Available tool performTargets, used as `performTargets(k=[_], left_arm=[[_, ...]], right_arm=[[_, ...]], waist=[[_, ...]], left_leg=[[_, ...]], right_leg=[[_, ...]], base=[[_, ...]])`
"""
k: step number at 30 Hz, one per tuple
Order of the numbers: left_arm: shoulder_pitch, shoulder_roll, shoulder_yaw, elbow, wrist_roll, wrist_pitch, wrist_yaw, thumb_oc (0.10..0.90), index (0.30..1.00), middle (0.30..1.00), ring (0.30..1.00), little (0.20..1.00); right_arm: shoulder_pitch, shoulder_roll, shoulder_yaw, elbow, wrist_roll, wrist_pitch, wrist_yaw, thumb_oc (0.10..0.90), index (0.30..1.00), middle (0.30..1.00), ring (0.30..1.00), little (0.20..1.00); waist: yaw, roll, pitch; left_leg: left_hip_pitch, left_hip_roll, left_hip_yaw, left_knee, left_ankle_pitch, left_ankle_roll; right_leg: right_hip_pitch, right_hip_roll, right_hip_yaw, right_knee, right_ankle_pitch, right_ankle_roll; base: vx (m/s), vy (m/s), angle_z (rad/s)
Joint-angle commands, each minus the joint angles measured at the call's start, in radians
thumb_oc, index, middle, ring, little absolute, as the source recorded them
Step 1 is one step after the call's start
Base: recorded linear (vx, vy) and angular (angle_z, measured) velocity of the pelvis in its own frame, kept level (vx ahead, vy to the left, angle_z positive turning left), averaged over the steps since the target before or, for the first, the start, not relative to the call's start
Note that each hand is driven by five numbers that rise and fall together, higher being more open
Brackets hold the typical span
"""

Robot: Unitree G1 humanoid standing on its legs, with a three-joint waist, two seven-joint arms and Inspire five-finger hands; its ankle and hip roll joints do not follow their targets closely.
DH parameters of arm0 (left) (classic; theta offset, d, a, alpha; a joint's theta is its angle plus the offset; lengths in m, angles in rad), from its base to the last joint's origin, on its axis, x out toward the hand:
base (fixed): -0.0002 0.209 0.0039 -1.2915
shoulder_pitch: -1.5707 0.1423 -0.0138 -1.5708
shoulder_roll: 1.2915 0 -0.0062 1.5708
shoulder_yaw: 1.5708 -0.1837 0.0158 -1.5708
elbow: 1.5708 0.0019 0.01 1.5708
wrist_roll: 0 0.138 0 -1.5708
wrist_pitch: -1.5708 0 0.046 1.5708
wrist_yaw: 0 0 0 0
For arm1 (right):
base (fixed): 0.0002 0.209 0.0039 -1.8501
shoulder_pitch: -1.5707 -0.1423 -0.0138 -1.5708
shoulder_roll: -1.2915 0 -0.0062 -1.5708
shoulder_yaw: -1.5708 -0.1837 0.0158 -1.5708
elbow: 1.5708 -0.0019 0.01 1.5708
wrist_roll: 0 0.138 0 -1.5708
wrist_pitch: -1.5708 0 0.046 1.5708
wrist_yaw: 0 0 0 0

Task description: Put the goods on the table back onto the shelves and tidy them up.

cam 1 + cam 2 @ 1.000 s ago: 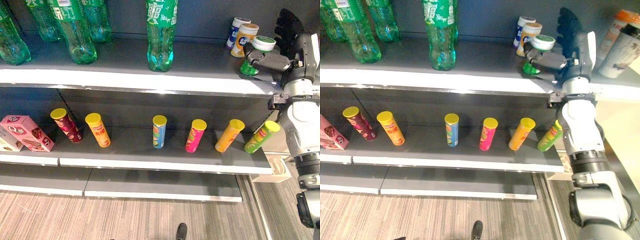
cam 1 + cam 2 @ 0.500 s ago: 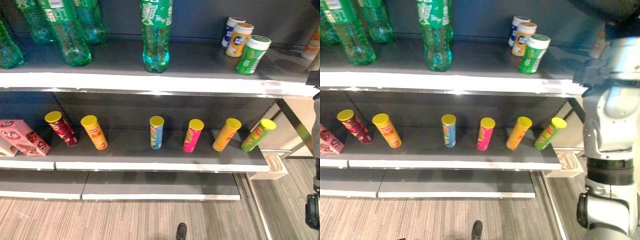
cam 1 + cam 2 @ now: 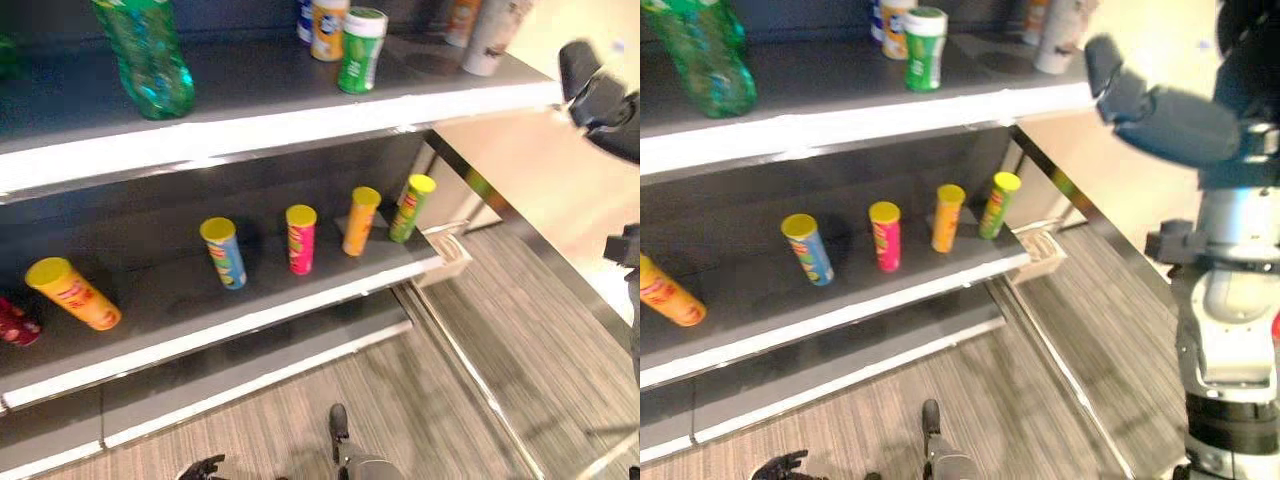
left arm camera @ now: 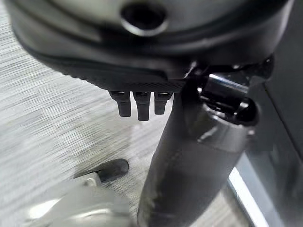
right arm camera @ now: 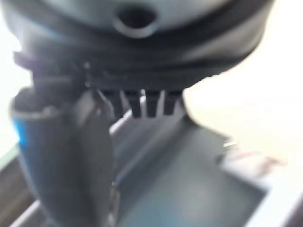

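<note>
A green jar with a white lid (image 3: 361, 50) stands on the top shelf (image 3: 250, 125) beside an orange jar (image 3: 328, 15). Further left on that shelf is a green bottle (image 3: 150, 55). My right hand (image 3: 1165, 115) hangs in the air to the right of the shelf's end, open, holding nothing; its wrist view shows bare fingers (image 5: 142, 101) over a grey surface. My left hand (image 4: 137, 101) hangs low over the floor, relaxed and holding nothing.
Several chip cans lean on the middle shelf (image 3: 250, 320): yellow (image 3: 75, 293), blue (image 3: 224, 253), pink (image 3: 300, 238), orange (image 3: 359, 220), green (image 3: 411, 207). Cups (image 3: 490, 35) stand at the top shelf's right end. A white open box sits at the shelf's end, with striped floor (image 3: 520, 340) beyond.
The camera has swung right. My right hand has moved away from the green jar and drawn back to the right, off the shelf; the jar stays on the top shelf.
</note>
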Motion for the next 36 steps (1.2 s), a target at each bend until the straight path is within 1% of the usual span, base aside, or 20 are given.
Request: performTargets(k=[1, 3, 4, 5, 7, 8, 9, 11, 14, 18, 21, 22, 23, 24, 25, 27, 28, 31, 32, 36], left_arm=[[0.044, 0.040, -0.008, -0.016, 0.020, -0.025, -0.023, 0.800, 0.900, 0.900, 0.900, 0.900], [0.053, 0.045, -0.005, -0.026, 0.018, -0.023, -0.027, 0.800, 0.900, 0.900, 0.900, 0.900], [0.057, 0.050, -0.004, -0.033, 0.017, -0.019, -0.030, 0.800, 0.900, 0.900, 0.900, 0.900], [0.059, 0.052, -0.002, -0.035, 0.014, -0.017, -0.032, 0.800, 0.900, 0.900, 0.900, 0.900], [0.060, 0.057, 0.008, -0.038, 0.007, -0.014, -0.030, 0.800, 0.900, 0.900, 0.900, 0.900], [0.060, 0.057, 0.008, -0.038, 0.007, -0.014, -0.030, 0.800, 0.900, 0.900, 0.900, 0.900], [0.051, 0.060, 0.017, -0.043, 0.003, -0.008, -0.025, 0.800, 0.900, 0.900, 0.900, 0.900], [0.043, 0.062, 0.021, -0.040, 0.006, -0.008, -0.023, 0.800, 0.900, 0.900, 0.900, 0.900], [0.037, 0.052, 0.032, -0.026, 0.015, -0.008, -0.024, 0.800, 0.900, 0.900, 0.900, 0.900], [0.029, 0.033, 0.021, -0.019, 0.024, -0.006, -0.025, 0.800, 0.900, 0.900, 0.900, 0.900], [0.027, 0.030, 0.017, -0.019, 0.025, -0.004, -0.027, 0.800, 0.900, 0.900, 0.900, 0.900], [0.016, 0.024, 0.003, -0.024, 0.015, -0.006, -0.020, 0.800, 0.900, 0.900, 0.900, 0.900], [0.014, 0.017, -0.003, -0.022, 0.005, -0.011, -0.016, 0.800, 0.900, 0.900, 0.900, 0.900], [0.013, 0.016, -0.003, -0.021, 0.005, -0.011, -0.016, 0.800, 0.900, 0.900, 0.900, 0.900], [0.027, 0.004, -0.016, -0.016, -0.011, -0.015, -0.017, 0.800, 0.900, 0.900, 0.900, 0.900], [0.039, -0.007, -0.033, 0.000, -0.016, -0.018, -0.021, 0.800, 0.900, 0.900, 0.900, 0.900], [0.048, -0.011, -0.026, 0.004, -0.023, -0.016, -0.027, 0.800, 0.900, 0.900, 0.900, 0.900], [0.054, -0.009, -0.023, 0.010, -0.014, -0.016, -0.028, 0.800, 0.900, 0.900, 0.900, 0.900], [0.062, -0.010, -0.019, 0.022, 0.006, -0.014, -0.033, 0.800, 0.900, 0.900, 0.900, 0.900], [0.070, -0.014, -0.012, 0.019, 0.012, -0.012, -0.035, 0.800, 0.900, 0.900, 0.900, 0.900]], right_arm=[[-0.137, -0.061, -0.102, -0.035, 0.004, -0.056, -0.021, 0.800, 0.900, 0.900, 0.900, 0.900], [-0.144, -0.073, -0.096, -0.035, -0.009, -0.053, -0.019, 0.800, 0.900, 0.900, 0.900, 0.900], [-0.151, -0.080, -0.089, -0.034, -0.024, -0.050, -0.021, 0.800, 0.900, 0.900, 0.900, 0.900], [-0.155, -0.081, -0.084, -0.034, -0.030, -0.045, -0.022, 0.800, 0.900, 0.900, 0.900, 0.900], [-0.172, -0.088, -0.071, -0.033, -0.051, -0.040, -0.029, 0.800, 0.900, 0.900, 0.900, 0.900], [-0.173, -0.088, -0.071, -0.033, -0.052, -0.040, -0.029, 0.800, 0.900, 0.900, 0.900, 0.900], [-0.168, -0.088, -0.061, -0.038, -0.086, -0.028, -0.040, 0.800, 0.900, 0.900, 0.900, 0.900], [-0.147, -0.091, -0.075, -0.037, -0.102, -0.020, -0.047, 0.800, 0.900, 0.900, 0.900, 0.900], [-0.092, -0.099, -0.119, -0.032, -0.098, -0.007, -0.041, 0.800, 0.900, 0.900, 0.900, 0.900], [-0.038, -0.110, -0.162, -0.025, -0.056, -0.008, -0.024, 0.800, 0.900, 0.900, 0.900, 0.900], [-0.038, -0.112, -0.159, -0.027, -0.051, -0.013, -0.023, 0.800, 0.900, 0.900, 0.900, 0.900], [-0.052, -0.117, -0.140, -0.018, -0.048, -0.021, -0.026, 0.800, 0.900, 0.900, 0.900, 0.900], [-0.067, -0.123, -0.128, -0.009, -0.049, -0.024, -0.026, 0.800, 0.900, 0.900, 0.900, 0.900], [-0.070, -0.124, -0.126, -0.006, -0.049, -0.025, -0.026, 0.800, 0.900, 0.900, 0.900, 0.900], [-0.098, -0.121, -0.086, 0.018, -0.044, -0.028, -0.024, 0.800, 0.900, 0.900, 0.900, 0.900], [-0.129, -0.109, -0.058, 0.049, -0.042, -0.039, -0.038, 0.800, 0.900, 0.900, 0.900, 0.900], [-0.135, -0.096, -0.047, 0.050, -0.044, -0.036, -0.031, 0.800, 0.900, 0.900, 0.900, 0.900], [-0.121, -0.069, -0.052, 0.055, -0.035, -0.036, -0.031, 0.800, 0.900, 0.900, 0.900, 0.900], [-0.087, -0.042, -0.066, 0.054, -0.040, -0.029, -0.027, 0.800, 0.900, 0.900, 0.900, 0.900], [-0.042, 0.001, -0.064, 0.065, -0.033, -0.010, -0.015, 0.800, 0.900, 0.900, 0.900, 0.900]], waist=[[0.073, 0.008, -0.065], [0.101, 0.018, -0.078], [0.126, 0.013, -0.096], [0.138, 0.011, -0.108], [0.158, 0.001, -0.121], [0.159, 0.001, -0.121], [0.174, -0.020, -0.132], [0.172, -0.024, -0.134], [0.157, -0.029, -0.136], [0.128, -0.018, -0.119], [0.125, -0.015, -0.109], [0.141, -0.020, -0.077], [0.160, -0.024, -0.064], [0.154, -0.023, -0.064], [0.188, -0.028, -0.057], [0.211, -0.019, -0.056], [0.208, -0.005, -0.064], [0.200, 0.009, -0.077], [0.185, 0.016, -0.101], [0.157, 0.032, -0.116]], left_leg=[[-0.065, 0.029, -0.025, -0.071, 0.051, -0.031], [-0.077, 0.051, 0.039, -0.071, 0.056, -0.039], [-0.087, 0.064, 0.103, -0.067, 0.062, -0.046], [-0.083, 0.071, 0.113, -0.064, 0.043, -0.054], [-0.092, 0.085, 0.175, -0.060, 0.055, -0.060], [-0.091, 0.084, 0.177, -0.060, 0.055, -0.060], [-0.098, 0.102, 0.226, -0.054, 0.067, -0.074], [-0.104, 0.113, 0.229, -0.048, 0.075, -0.086], [-0.118, 0.146, 0.228, -0.054, 0.115, -0.119], [-0.144, 0.209, 0.187, -0.037, 0.173, -0.163], [-0.148, 0.223, 0.169, -0.008, 0.165, -0.167], [-0.187, 0.219, 0.088, 0.060, 0.171, -0.159], [-0.218, 0.184, -0.018, 0.083, 0.153, -0.156], [-0.224, 0.184, -0.024, 0.092, 0.149, -0.155], [-0.253, 0.078, -0.237, 0.064, 0.123, -0.137], [-0.252, 0.004, -0.375, 0.038, 0.102, -0.117], [-0.238, -0.008, -0.413, 0.016, 0.115, -0.112], [-0.198, 0.003, -0.411, -0.014, 0.139, -0.112], [-0.153, 0.011, -0.392, -0.058, 0.151, -0.112], [-0.105, 0.006, -0.348, -0.071, 0.134, -0.105]], right_leg=[[0.160, -0.104, -0.056, -0.004, -0.017, -0.019], [0.217, -0.159, -0.166, 0.031, -0.062, -0.021], [0.272, -0.215, -0.268, 0.031, -0.053, -0.009], [0.304, -0.235, -0.298, 0.029, -0.060, 0.006], [0.341, -0.272, -0.371, 0.025, -0.026, 0.022], [0.341, -0.272, -0.370, 0.024, -0.025, 0.023], [0.350, -0.283, -0.411, -0.014, 0.009, 0.038], [0.359, -0.271, -0.405, -0.056, 0.001, 0.039], [0.378, -0.208, -0.372, -0.157, -0.063, 0.023], [0.382, -0.111, -0.320, -0.160, -0.132, -0.029], [0.386, -0.095, -0.312, -0.160, -0.141, -0.041], [0.376, -0.086, -0.301, -0.160, -0.141, -0.062], [0.370, -0.081, -0.283, -0.160, -0.137, -0.066], [0.371, -0.081, -0.288, -0.160, -0.138, -0.066], [0.361, -0.069, -0.237, -0.160, -0.120, -0.069], [0.359, -0.045, -0.174, -0.160, -0.116, -0.072], [0.355, -0.031, -0.145, -0.160, -0.113, -0.074], [0.361, -0.019, -0.121, -0.160, -0.115, -0.076], [0.365, -0.018, -0.113, -0.160, -0.124, -0.079], [0.375, -0.037, -0.088, -0.160, -0.128, -0.072]], base=[[-0.19, -0.014, -1.03], [-0.16, -0.036, -1.17], [-0.13, -0.082, -1.03], [-0.11, -0.115, -1.15], [-0.10, -0.090, -1.08], [-0.13, -0.212, -1.32], [-0.07, -0.188, -1.21], [-0.08, -0.239, -0.90], [-0.06, -0.254, -0.48], [-0.07, -0.272, -0.15], [-0.07, -0.153, 0.02], [-0.16, -0.154, 0.02], [-0.15, -0.146, -0.01], [-0.06, -0.121, -0.59], [0.00, -0.087, -0.76], [0.04, -0.036, -0.91], [0.08, 0.063, -0.89], [0.10, 0.099, -1.17], [0.17, 0.162, -1.11], [0.08, 0.143, -0.40]])
